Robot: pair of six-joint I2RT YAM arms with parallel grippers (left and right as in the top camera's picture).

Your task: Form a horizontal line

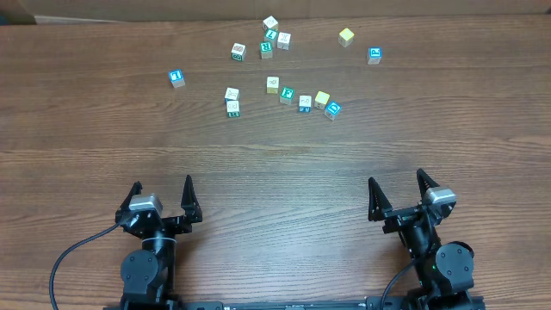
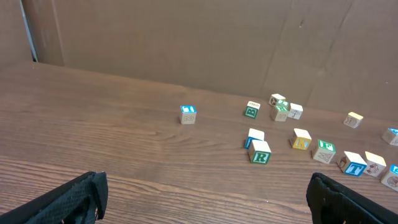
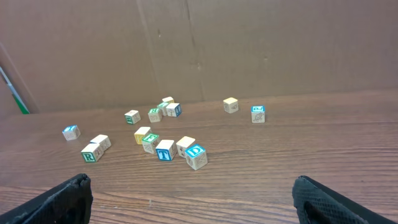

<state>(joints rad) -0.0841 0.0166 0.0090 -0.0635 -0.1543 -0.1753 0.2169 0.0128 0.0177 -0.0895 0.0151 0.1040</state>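
Gaping empty, left tool (image 1: 162, 182), right tool (image 1: 396, 178) seen whole overhead, letters on cubes (image 3: 165, 150) readable from wrists, some from overhead too.

Cubes (image 1: 287, 95) cream w/ blue/green marks; table (image 1: 258, 181) brown woodgrain.

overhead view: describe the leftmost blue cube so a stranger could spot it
On the brown wooden table, small toy cubes lie scattered toward the far edge. The blue-topped cube with a white mark stands alone at the scatter's left end, nothing touching it. The only other lone blue-topped cube lies far right.
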